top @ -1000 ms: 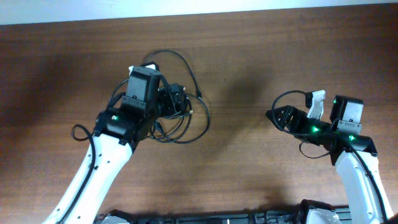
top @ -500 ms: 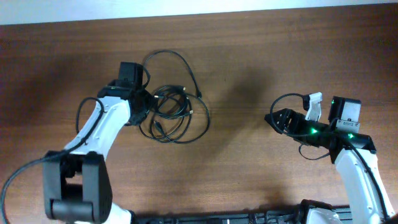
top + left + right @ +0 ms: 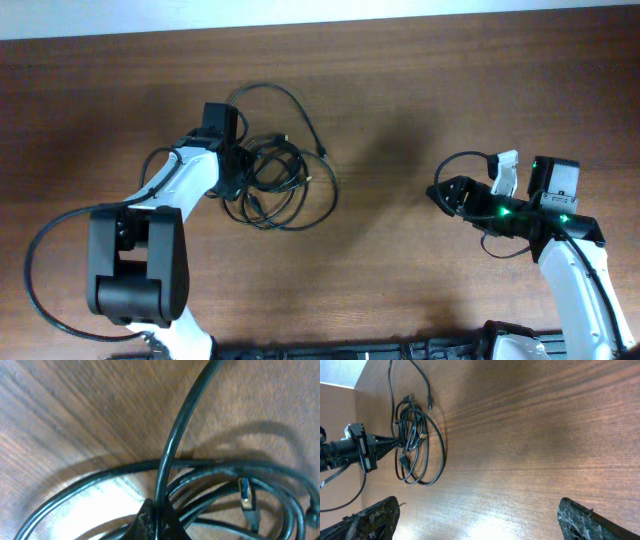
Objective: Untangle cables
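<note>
While your left gripper (image 3: 156, 519) is pinching one strand of the cables (image 3: 283, 178), the rest are lying in tangled loops on the table (image 3: 420, 90). Your right gripper (image 3: 447, 192) is holding nothing, fingers spread wide, well apart from them.

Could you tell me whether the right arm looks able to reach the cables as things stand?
Probably yes: open table lies between the right tool and the cables, though the left tool grips them.
</note>
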